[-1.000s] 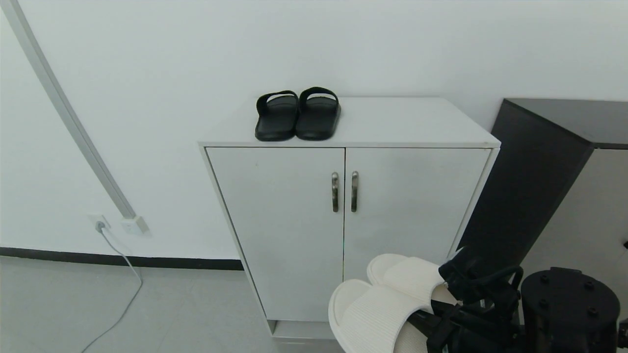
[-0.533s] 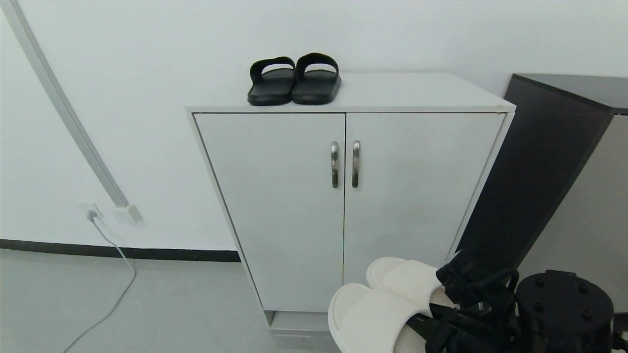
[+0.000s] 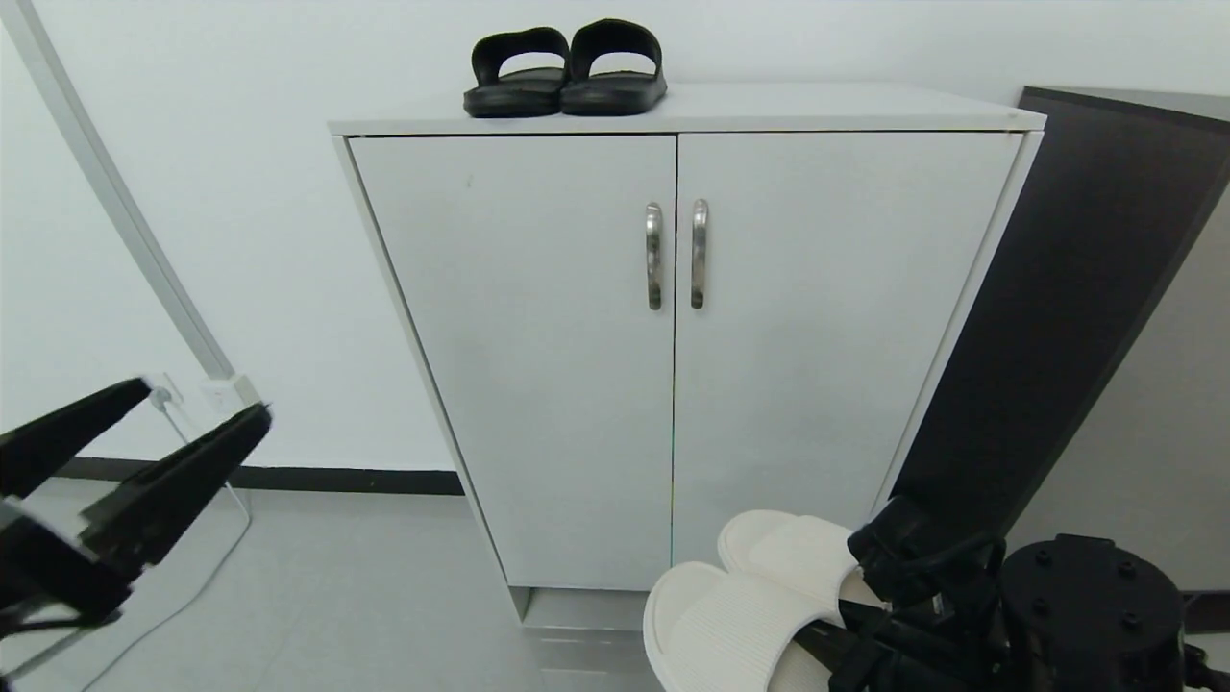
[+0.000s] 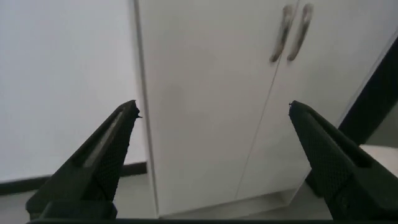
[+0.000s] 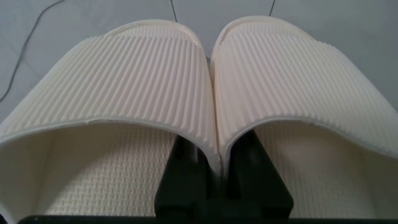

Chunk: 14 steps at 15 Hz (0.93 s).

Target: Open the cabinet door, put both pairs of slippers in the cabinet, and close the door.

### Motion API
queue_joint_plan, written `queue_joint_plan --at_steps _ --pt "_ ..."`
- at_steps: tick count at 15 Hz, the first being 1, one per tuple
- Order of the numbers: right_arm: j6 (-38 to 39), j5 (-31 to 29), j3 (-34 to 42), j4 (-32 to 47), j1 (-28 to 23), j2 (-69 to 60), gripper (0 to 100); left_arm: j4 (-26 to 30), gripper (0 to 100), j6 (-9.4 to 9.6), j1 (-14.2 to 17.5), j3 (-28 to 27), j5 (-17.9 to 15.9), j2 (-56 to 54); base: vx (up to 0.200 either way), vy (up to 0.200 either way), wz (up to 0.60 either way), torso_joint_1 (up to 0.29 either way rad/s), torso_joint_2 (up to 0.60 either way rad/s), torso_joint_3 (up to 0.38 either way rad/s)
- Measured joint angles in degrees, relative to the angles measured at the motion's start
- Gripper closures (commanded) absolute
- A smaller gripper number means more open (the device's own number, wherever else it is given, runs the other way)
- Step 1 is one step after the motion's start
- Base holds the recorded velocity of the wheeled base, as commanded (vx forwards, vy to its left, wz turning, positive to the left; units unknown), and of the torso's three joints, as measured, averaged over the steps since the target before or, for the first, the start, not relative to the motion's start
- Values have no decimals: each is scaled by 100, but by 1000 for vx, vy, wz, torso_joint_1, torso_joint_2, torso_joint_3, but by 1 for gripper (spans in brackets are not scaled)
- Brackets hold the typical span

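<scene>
A white cabinet (image 3: 538, 384) stands against the wall with both doors closed, two metal handles (image 3: 653, 256) at the middle seam. A pair of black slippers (image 3: 567, 72) rests on its top, left of centre. My right gripper (image 3: 846, 615) is low at the front right, shut on the pair of white ribbed slippers (image 3: 750, 605), pinching their inner edges together (image 5: 214, 143). My left gripper (image 3: 173, 423) is open at the lower left, left of the cabinet, with nothing between its fingers. The left wrist view looks at the cabinet's left door (image 4: 205, 106) and its handles (image 4: 283, 34).
A dark cabinet (image 3: 1086, 308) stands right of the white one. A wall socket (image 3: 226, 392) with a cable sits low on the wall at left, below a slanted grey conduit (image 3: 106, 183). Grey floor lies before the cabinet.
The head view has sunk, so the cabinet sits higher in the picture. My left gripper has come into view at the lower left. The right gripper still holds the white slippers.
</scene>
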Motion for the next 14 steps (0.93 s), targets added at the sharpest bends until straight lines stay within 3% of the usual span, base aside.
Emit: queue_joint_plan --at_steps 2,4,8,11,14 --pt "5 9 4 -2 -5 28 100 -874 0 22 -694 -369 204 1104 0 0 0 1 40 21" --pt "7 6 6 -38 -11 50 100 -1213 0 76 -1303 -1005 389 1937 0 0 0 0 0 0" --pt "9 0 26 -219 -16 99 100 -1281 0 108 -1898 -1919 323 3007 0 0 0 0 0 0" --pt "9 -7 37 -219 -9 166 100 -1101 0 110 -2149 -2382 -156 3447 0 0 0 0 0 0" --pt "0 -16 41 -219 -9 221 100 -200 0 54 -2225 -3000 -1042 3694 0 0 0 0 0 0"
